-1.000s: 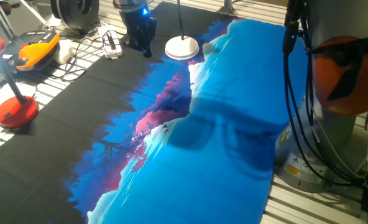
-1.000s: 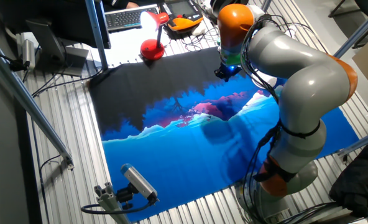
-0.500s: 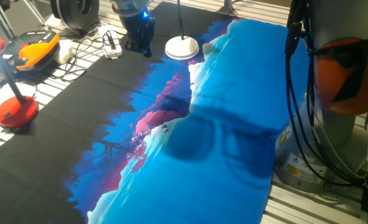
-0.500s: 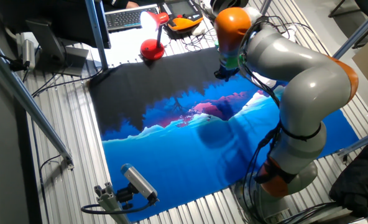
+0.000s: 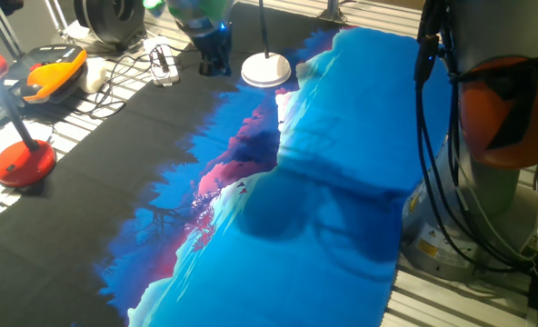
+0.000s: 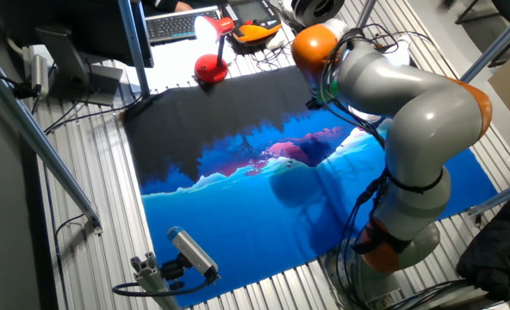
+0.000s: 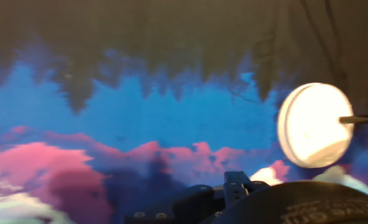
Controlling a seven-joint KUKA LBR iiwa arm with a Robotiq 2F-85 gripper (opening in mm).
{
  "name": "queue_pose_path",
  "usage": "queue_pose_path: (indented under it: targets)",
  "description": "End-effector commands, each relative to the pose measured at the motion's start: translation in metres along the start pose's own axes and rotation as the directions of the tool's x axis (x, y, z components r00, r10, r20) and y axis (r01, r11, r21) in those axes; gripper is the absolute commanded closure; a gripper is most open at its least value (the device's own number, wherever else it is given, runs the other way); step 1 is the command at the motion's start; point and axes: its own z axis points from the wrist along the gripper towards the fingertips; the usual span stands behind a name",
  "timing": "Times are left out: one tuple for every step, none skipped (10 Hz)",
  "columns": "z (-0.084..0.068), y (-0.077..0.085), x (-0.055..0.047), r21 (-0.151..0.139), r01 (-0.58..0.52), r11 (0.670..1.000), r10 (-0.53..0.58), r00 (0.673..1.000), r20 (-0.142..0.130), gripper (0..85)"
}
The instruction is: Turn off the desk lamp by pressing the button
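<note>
The desk lamp has a flat round white disc base and a thin dark pole. It stands at the far edge of the blue and black cloth. My gripper is a dark, blurred shape just left of the base and apart from it. No view shows a gap or contact between the fingertips. In the hand view the white base glows at the right, with the pole crossing its edge. No button can be made out on it. The hand's dark body and fingers show at the bottom.
A red round-based lamp stands lit at the left. An orange device, cables and a black round object lie at the back left. The arm's base and its cables stand at the right.
The hand has shifted a little to the right, toward the white base, and the wrist has turned. A green blur now shows above it. The lamps have not moved.
</note>
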Motion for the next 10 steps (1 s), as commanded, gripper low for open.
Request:
queue_pose_path:
  targets:
    - [0.020, -0.043, 0.005, -0.006, 0.023, 1.000, -0.023, 1.000, 0.002, 85.0]
    - [0.028, -0.054, 0.004, -0.007, 0.048, 0.999, -0.048, 0.999, 0.002, 85.0]
    - [0.035, -0.061, 0.004, 0.001, 0.062, 0.998, -0.062, 0.998, -0.005, 85.0]
    - [0.042, -0.068, 0.003, 0.027, 0.074, 0.997, -0.074, 0.997, -0.020, 85.0]
    - [0.053, -0.076, 0.005, 0.056, 0.089, 0.994, -0.088, 0.996, -0.027, 85.0]
    - [0.062, -0.083, 0.007, 0.050, 0.089, 0.995, -0.088, 0.996, -0.023, 85.0]
    - [0.072, -0.091, 0.009, 0.073, 0.101, 0.992, -0.100, 0.995, -0.024, 85.0]
    - [0.083, -0.097, 0.011, 0.050, 0.110, 0.993, -0.109, 0.994, -0.021, 85.0]
    - [0.085, -0.095, 0.007, 0.007, 0.097, 0.995, -0.097, 0.994, -0.043, 85.0]
    - [0.081, -0.091, 0.003, -0.001, 0.095, 0.995, -0.095, 0.993, -0.076, 85.0]
